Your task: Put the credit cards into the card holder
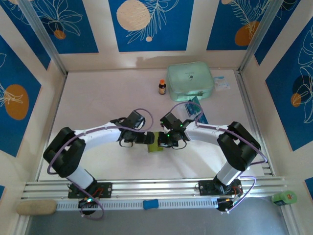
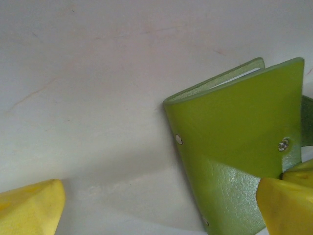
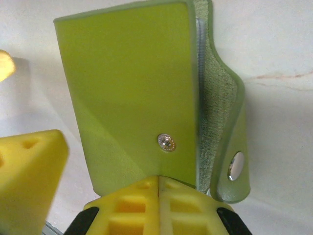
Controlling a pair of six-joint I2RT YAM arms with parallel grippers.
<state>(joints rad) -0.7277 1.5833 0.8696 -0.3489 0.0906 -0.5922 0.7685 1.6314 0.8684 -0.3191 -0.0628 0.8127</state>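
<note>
White table (image 1: 98, 98), mint-green zip case (image 1: 190, 81) at its far edge, small orange-capped bottle (image 1: 162, 87) just beside it

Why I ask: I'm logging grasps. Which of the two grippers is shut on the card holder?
The right gripper: its fingers pinch the edge of the green card holder, while the left gripper stands wide open beside it.

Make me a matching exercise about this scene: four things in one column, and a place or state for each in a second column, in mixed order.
1 left gripper
2 right gripper
3 credit cards
4 mint-green zip case

A far end of the table
B shut on the card holder
C open
D between the zip case and the right arm

Pairs: 1-C, 2-B, 3-D, 4-A.
</note>
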